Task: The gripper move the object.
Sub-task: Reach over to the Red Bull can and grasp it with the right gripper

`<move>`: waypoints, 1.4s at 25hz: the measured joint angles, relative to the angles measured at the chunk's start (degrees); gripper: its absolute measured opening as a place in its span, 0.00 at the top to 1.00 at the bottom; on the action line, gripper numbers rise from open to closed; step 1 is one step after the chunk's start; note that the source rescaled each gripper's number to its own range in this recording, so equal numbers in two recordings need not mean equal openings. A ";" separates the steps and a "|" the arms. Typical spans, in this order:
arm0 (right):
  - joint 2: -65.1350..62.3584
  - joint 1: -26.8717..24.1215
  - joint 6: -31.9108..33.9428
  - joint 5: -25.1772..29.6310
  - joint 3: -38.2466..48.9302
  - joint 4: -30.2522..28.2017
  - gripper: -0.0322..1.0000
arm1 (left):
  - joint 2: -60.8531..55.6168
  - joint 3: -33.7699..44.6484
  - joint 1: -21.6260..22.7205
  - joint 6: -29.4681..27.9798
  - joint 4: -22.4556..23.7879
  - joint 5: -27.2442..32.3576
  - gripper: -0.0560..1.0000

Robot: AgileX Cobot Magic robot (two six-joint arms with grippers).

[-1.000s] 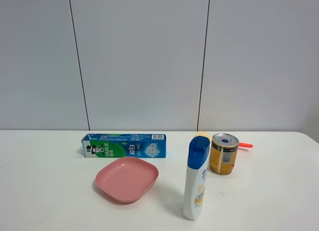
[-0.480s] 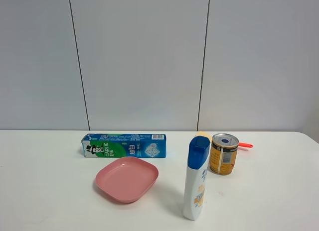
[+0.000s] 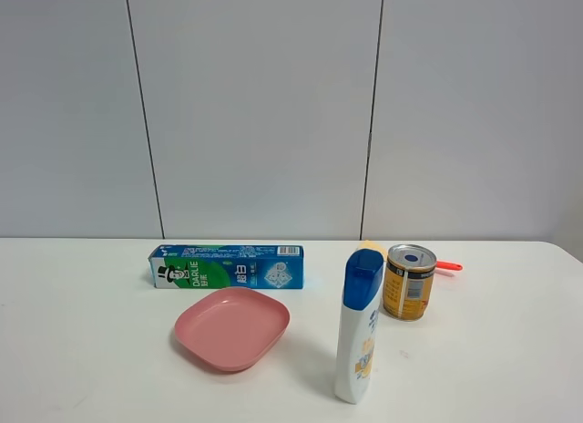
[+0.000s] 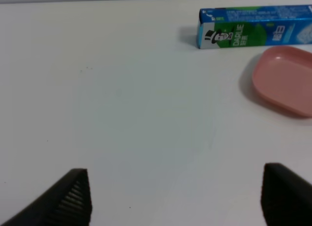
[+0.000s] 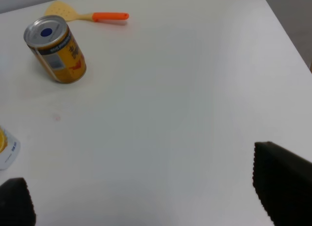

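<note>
We see no change vs the earlier shots: the can [image 3: 409, 283] stands upright nr the tabletop's back edge, right of centre, just in front of the spatula [image 3: 448, 265], w/ the right gripper [image 5: 148, 192] and left gripper [image 4: 180, 197] both spread wide, holding nothing.
</note>
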 joint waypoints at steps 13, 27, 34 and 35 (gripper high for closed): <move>2.22 0.00 0.00 0.49 -5.12 5.60 0.25 | 0.00 0.00 0.00 0.00 0.00 0.00 0.00; 38.98 0.00 -17.24 -8.03 -29.71 6.95 0.01 | 0.00 0.00 0.00 0.00 0.00 0.00 0.00; 58.53 0.42 -12.26 -8.96 -37.60 5.17 0.00 | 0.00 0.00 0.00 0.00 0.00 0.00 0.00; 60.84 0.99 -10.47 -9.05 -38.32 4.21 0.00 | 0.00 0.00 0.00 0.00 0.00 0.00 0.00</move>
